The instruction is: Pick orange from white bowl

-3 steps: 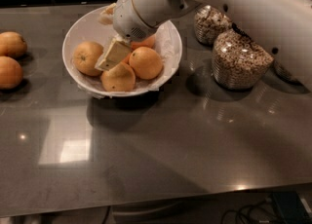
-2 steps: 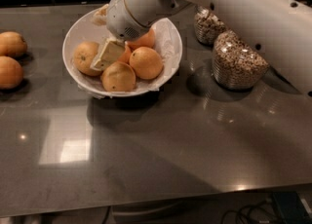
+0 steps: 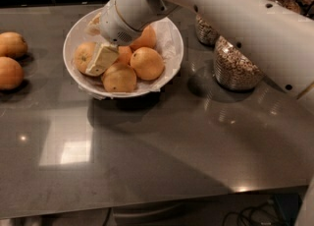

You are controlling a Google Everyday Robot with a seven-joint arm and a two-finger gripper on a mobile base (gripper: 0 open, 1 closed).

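Note:
The white bowl (image 3: pixel 169 48), with a thin paper liner, stands at the back centre of the grey counter and holds several round fruits. The orange (image 3: pixel 81 56) is the paler fruit with a dark stem dot, lying at the bowl's left side. Deeper-orange fruits (image 3: pixel 146 63) lie beside it to the front and right. My gripper (image 3: pixel 101 59) reaches down into the bowl from the upper right. Its cream tip rests against the right side of the orange and covers part of it. The white arm (image 3: pixel 235 18) crosses over the back of the bowl.
Two loose orange fruits (image 3: pixel 9 72) lie at the counter's left edge. Glass cereal jars (image 3: pixel 235 68) stand right of the bowl, under the arm. The counter's front edge runs along the bottom of the view.
The gripper has moved left inside the bowl, from over the middle fruits to against the pale orange at the left side. The fruits have not visibly shifted.

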